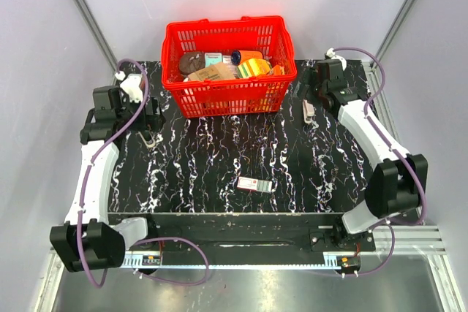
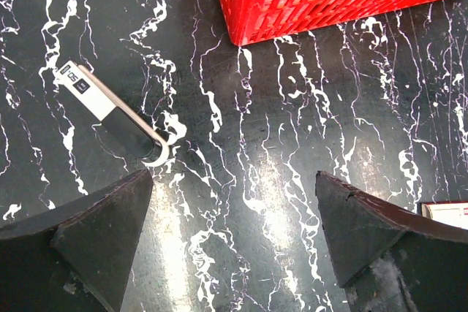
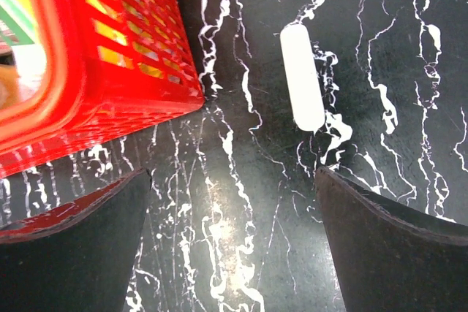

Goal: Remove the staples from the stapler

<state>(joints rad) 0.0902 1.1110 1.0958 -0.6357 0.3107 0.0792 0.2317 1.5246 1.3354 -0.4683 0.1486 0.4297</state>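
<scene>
1. The stapler (image 2: 102,104) lies flat on the table top (image 1: 219,158), off the front-left corner of the red basket (image 1: 227,96). It is near the basket but not touching it. One end is white and labelled, the middle is dark, and a silvery strip runs along one long edge.
2. The left claw (image 2: 232,180) has its fingers spread wide and holds nothing. It hangs over the table on the same side of the basket. The stapler sits just ahead of one finger, not between the two.
3. The right claw (image 3: 234,173) is likewise spread and empty, off the basket's front-right corner. A plain white oblong piece (image 3: 303,78) lies just ahead of it, clear of the basket wall.
4. Handling (judgement): the stapler looks light and rigid, with a plastic shell and metal channel. The shell looks smooth, so it may skate on the table under a glancing touch. It is not fragile, but it sits low, so the fingers must come down almost to the surface.
5. Grasp (judgement): pinch across the narrow width at mid-body and leave the metal strip free. The second claw will probably be needed to work the channel.
6. Surface: black with white marble veining, flat, with some glare in the wrist views.
7. Room: there is open table in front of the basket. A small box (image 1: 254,184) lies well in front of it, apart from everything else. Pale walls close in the sides and back.
</scene>
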